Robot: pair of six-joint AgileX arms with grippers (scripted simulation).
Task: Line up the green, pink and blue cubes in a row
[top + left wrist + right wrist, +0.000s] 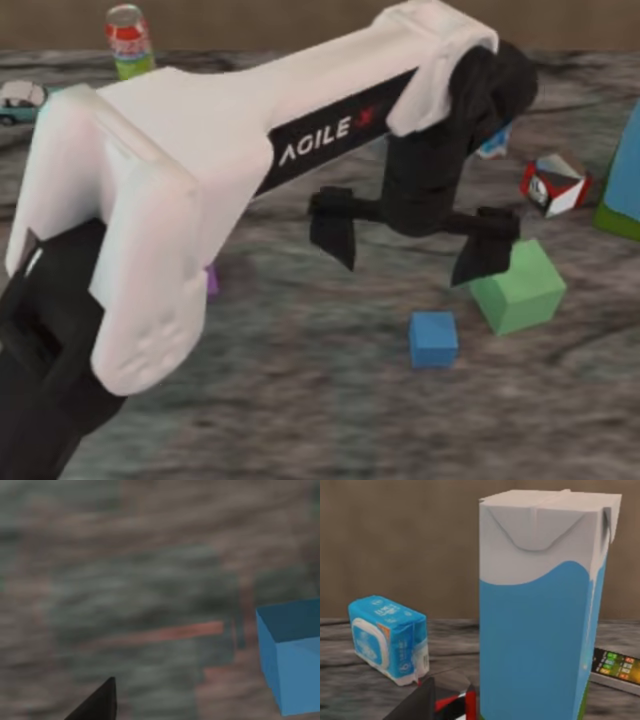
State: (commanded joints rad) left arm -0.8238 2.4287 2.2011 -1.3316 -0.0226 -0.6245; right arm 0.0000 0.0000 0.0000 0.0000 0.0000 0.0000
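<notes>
The green cube (pixel 519 287) is sitting right of centre on the table (pixel 300 400), and the blue cube (pixel 433 339) is lying just beside it, nearer and to its left, a small gap showing between them. Only a sliver of pink cube (pixel 211 281) is peeking out under the left arm, well off to the left. The left gripper (pixel 415 244) is hovering above the table, just left of the green cube, fingers spread wide, holding nothing. A small red, white and black box (pixel 554 185) is sitting farther right. A blue-and-white carton (pixel 540 610) is filling the right wrist view beside a soft packet (pixel 389 639); that gripper's fingers I cannot tell.
</notes>
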